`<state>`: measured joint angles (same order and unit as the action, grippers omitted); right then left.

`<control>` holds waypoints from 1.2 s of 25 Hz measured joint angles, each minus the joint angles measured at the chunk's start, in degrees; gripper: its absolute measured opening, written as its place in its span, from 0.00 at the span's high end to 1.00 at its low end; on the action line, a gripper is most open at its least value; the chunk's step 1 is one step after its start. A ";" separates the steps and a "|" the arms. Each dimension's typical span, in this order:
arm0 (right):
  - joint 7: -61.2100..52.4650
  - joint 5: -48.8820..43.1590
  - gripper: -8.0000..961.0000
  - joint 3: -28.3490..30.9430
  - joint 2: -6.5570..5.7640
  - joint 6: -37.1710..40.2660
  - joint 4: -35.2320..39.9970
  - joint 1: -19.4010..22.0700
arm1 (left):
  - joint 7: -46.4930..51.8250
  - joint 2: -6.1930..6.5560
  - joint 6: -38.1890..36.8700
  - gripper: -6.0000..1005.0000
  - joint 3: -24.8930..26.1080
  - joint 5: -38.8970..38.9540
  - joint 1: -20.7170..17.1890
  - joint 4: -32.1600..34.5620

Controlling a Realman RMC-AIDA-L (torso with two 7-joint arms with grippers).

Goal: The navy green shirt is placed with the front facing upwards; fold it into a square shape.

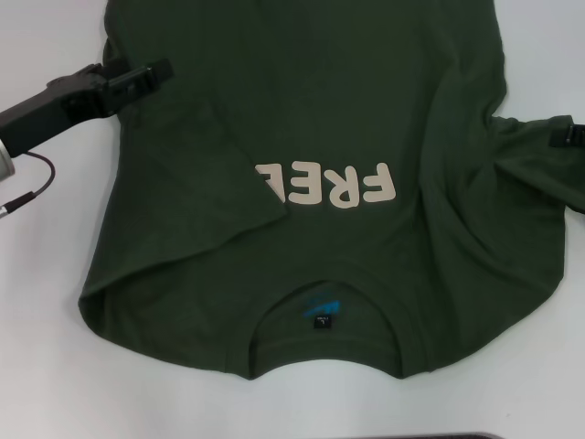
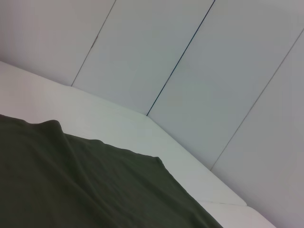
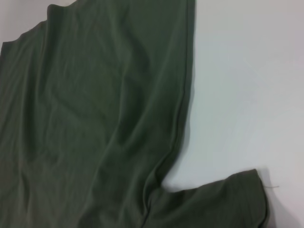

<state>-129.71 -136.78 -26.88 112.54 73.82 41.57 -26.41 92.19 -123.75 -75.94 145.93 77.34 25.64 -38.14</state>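
White table (image 1: 46, 366), shirt (image 1: 347, 110) spread centre, collar at 6 o'clock, left sleeve folded in; left gripper (image 1: 137, 78) at 10, right gripper (image 1: 567, 135) at 3 touching sleeve; jaws' state unclear on both

left arm (image 1: 55, 105): matte black, boxy gripper (image 1: 151, 75), silver cuff, thin dark cable looping below; right gripper (image 1: 567, 133) black.

You've got a white matte tabletop (image 1: 55, 366), pale grey wall panels (image 2: 199, 57) with dark seams behind it, and a dark strip (image 1: 457, 435) at the near edge.
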 joint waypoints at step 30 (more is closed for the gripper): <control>1.15 0.28 0.18 0.15 0.47 -1.00 -0.02 0.04 | 0.00 -0.07 -0.11 0.09 0.01 0.00 0.01 0.00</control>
<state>-128.56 -136.50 -26.73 113.01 72.83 41.55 -26.37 92.20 -123.82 -76.04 145.94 77.35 25.66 -38.14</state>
